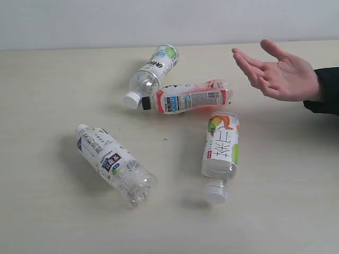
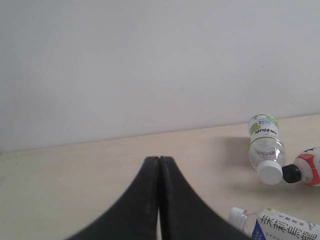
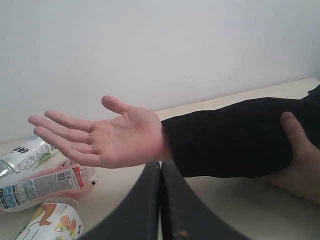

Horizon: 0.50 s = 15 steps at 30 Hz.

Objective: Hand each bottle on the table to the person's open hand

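Note:
Four bottles lie on the beige table. A green-labelled bottle with a white cap lies at the back, and the black-capped bottle with the red-pink label rests beside it. A blue-labelled bottle is at the front left. A fruit-labelled bottle lies at the front right. The person's open hand hovers palm up at the right. Neither gripper shows in the exterior view. My left gripper is shut and empty, left of the bottles. My right gripper is shut and empty, just below the hand.
A black sleeve stretches across the right wrist view, and a second hand grips it. A pale wall runs behind the table's far edge.

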Available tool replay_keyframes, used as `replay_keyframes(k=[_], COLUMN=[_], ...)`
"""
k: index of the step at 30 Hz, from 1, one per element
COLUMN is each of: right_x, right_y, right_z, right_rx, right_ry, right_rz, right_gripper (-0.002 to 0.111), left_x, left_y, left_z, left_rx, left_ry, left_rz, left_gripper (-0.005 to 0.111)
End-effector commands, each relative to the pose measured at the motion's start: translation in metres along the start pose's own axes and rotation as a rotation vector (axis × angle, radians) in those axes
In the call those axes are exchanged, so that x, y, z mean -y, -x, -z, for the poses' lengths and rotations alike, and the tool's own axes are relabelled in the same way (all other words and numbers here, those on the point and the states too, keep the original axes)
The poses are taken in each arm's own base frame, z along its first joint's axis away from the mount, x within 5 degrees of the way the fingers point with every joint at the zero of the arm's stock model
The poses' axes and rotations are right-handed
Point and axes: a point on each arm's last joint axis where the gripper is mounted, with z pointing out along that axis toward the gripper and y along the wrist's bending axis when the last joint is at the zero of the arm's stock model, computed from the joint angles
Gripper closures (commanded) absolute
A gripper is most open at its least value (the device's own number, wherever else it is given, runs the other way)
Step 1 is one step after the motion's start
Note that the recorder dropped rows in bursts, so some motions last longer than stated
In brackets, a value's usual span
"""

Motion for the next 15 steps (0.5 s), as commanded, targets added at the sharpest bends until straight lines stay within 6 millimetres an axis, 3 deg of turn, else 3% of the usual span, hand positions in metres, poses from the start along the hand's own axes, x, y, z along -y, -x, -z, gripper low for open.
replay_keyframes(k=[1, 15], right_x=[0.0005, 0.0], right_y=[-0.0009, 0.0026], right_z=[0.0002, 0.0003], right_rx=[0.004, 0.042], right_ry=[-0.005, 0.0], right_rz=[0.001, 0.02], right_gripper=[0.108, 0.108], left_x=[-0.0002, -0.0002], left_y=[0.0008, 0.0008], left_z=[0.0005, 0.0005], left_rx=[0.01, 0.01], left_ry=[0.002, 0.002], left_rz=[0.0, 0.0], left_gripper=[0.107, 0.107])
